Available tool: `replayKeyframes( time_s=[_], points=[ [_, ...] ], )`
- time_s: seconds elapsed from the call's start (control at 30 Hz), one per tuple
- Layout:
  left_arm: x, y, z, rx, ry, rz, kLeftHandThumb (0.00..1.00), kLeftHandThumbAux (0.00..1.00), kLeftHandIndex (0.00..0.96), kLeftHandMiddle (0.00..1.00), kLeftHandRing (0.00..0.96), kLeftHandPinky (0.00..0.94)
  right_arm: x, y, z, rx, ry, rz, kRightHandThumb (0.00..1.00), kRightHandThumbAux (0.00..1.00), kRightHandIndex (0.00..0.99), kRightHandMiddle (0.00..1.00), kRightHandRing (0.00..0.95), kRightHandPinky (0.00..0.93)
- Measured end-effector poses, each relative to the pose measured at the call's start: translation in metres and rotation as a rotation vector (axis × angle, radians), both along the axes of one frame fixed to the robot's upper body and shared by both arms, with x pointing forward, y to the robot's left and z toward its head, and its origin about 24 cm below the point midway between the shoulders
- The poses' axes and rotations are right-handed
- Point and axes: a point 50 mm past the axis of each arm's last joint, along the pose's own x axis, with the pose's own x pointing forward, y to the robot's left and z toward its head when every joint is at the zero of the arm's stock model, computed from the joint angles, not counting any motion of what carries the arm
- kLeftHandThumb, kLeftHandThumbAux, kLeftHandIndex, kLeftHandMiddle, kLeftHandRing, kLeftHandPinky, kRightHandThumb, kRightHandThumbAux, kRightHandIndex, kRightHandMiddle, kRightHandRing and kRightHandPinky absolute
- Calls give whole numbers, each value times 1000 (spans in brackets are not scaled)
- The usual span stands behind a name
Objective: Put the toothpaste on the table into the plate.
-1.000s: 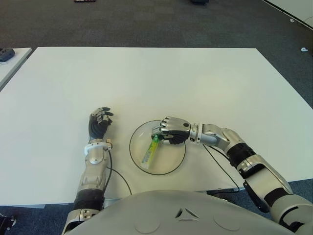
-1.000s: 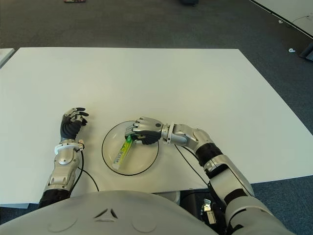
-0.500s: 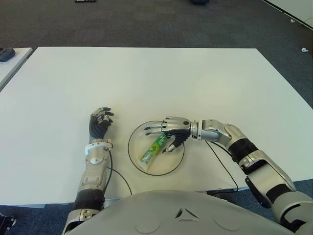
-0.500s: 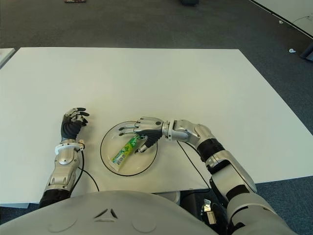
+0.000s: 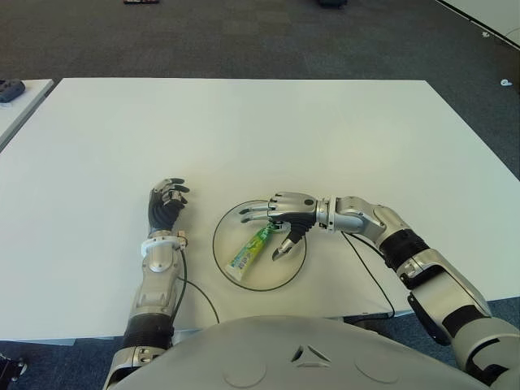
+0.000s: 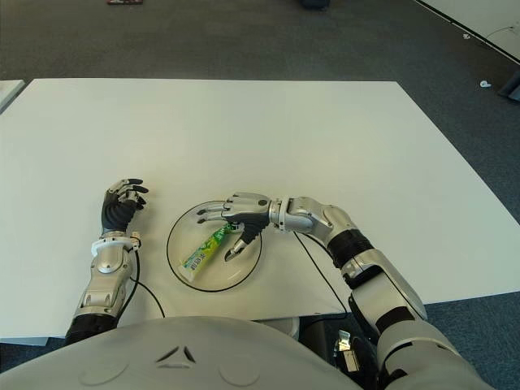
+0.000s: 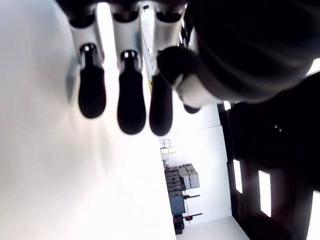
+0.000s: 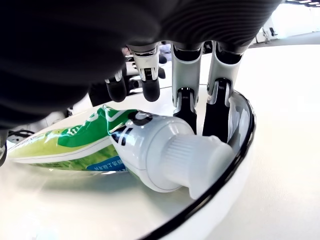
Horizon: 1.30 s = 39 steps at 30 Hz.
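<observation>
Toothpaste (image 5: 250,249): green-and-white tube lying flat inside the plate (image 5: 230,276), lower centre of the eye views, on the white table (image 5: 244,130).
Right hand (image 5: 280,215): over the plate's upper right, fingers spread straight, gripping nothing; the tube's cap lies below them.
Left hand (image 5: 165,205): left of the plate, fingers loosely curled, empty.
</observation>
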Motion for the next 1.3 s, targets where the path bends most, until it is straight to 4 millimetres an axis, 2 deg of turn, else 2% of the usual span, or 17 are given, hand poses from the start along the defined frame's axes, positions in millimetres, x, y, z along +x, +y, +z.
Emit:
replayKeyframes(
  time_s=[0.23,0.47,0.53,0.7,0.9,1.07,1.3],
  points=[
    [0,0,0,-3,1,2,832,682,396,498,635,601,5,-2,10,96,-18,-22,16,388,0,10,5,0],
    [0,0,-1,-5,4,3,832,682,395,500,639,599,28,-5,27,399,-32,-170,1,477,2,138,111,16],
    [0,0,-1,-5,4,2,833,682,397,499,640,598,34,-4,33,477,-30,-200,0,510,29,166,131,8],
    [2,0,-1,-5,3,1,832,682,397,499,641,600,41,0,52,694,-13,-242,0,549,97,195,143,26],
    [2,1,-1,0,7,0,832,681,401,494,635,600,44,-1,71,920,25,-294,0,549,158,205,141,52],
    [3,2,-1,2,9,-1,833,681,402,493,634,602,43,-8,66,1069,95,-425,0,545,188,204,135,50],
    [7,1,-1,3,9,-9,832,682,397,496,631,591,43,-14,56,1204,171,-601,0,572,222,225,163,125]
  ],
)
